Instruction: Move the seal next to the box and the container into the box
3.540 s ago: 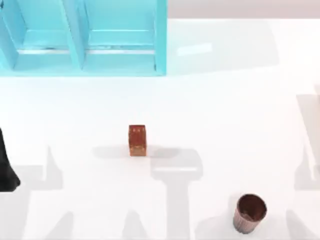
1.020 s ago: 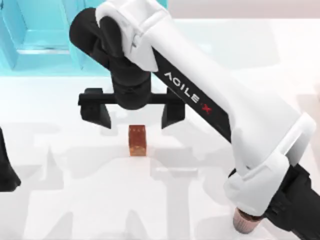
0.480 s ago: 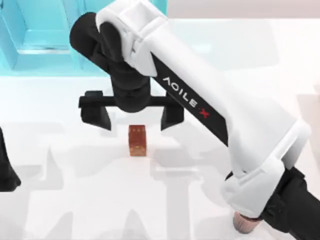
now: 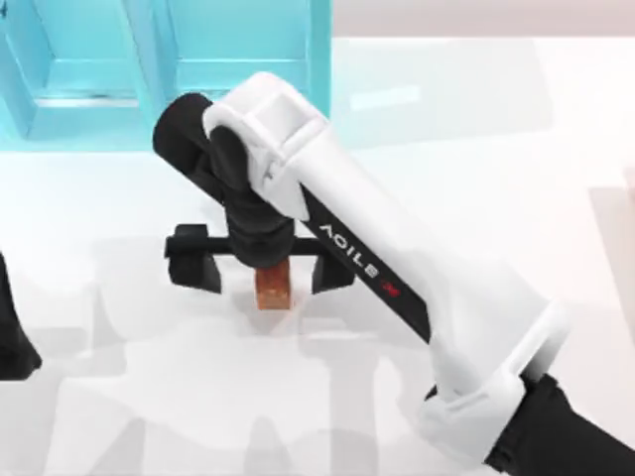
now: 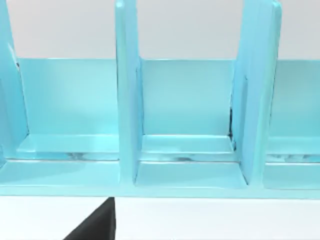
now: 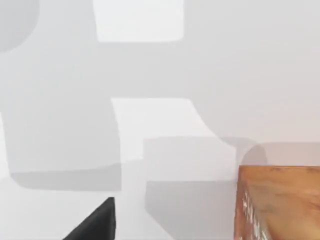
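Straddling the seal [image 4: 275,288], the right gripper [image 4: 263,270] spreads wide.

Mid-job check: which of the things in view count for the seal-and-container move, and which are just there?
Job:
- seal, between the open fingers of the right gripper
- box, turquoise, at the table's far left
- left gripper, parked at the left edge

Just there:
- white table
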`<move>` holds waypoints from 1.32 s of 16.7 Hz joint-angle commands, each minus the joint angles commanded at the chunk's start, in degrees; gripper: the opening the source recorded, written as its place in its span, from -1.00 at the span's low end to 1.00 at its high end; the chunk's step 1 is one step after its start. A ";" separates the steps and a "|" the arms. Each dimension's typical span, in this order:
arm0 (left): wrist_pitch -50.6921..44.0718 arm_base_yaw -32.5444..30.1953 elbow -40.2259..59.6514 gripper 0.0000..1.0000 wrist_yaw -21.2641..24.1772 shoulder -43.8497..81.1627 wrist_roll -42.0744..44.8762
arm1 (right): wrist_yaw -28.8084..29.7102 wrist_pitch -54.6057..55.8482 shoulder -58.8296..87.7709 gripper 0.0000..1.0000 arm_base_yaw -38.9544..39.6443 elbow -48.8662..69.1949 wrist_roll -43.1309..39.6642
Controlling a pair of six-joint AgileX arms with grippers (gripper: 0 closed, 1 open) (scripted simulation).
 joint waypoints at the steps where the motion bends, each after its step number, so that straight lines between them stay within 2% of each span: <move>1: 0.00 0.00 0.00 1.00 0.00 0.00 0.00 | 0.01 -0.04 0.40 1.00 -0.01 0.41 -0.01; 4: 0.00 0.00 0.00 1.00 0.00 0.00 0.00 | 0.01 -0.04 0.40 1.00 -0.01 0.41 -0.01; 17: 0.00 0.00 0.00 1.00 0.00 0.00 0.00 | 0.01 -0.04 0.40 -0.96 -0.01 0.41 -0.01; 22: 0.00 0.00 0.00 1.00 0.00 0.00 0.00 | 0.01 -0.04 0.40 -1.00 -0.01 0.41 -0.01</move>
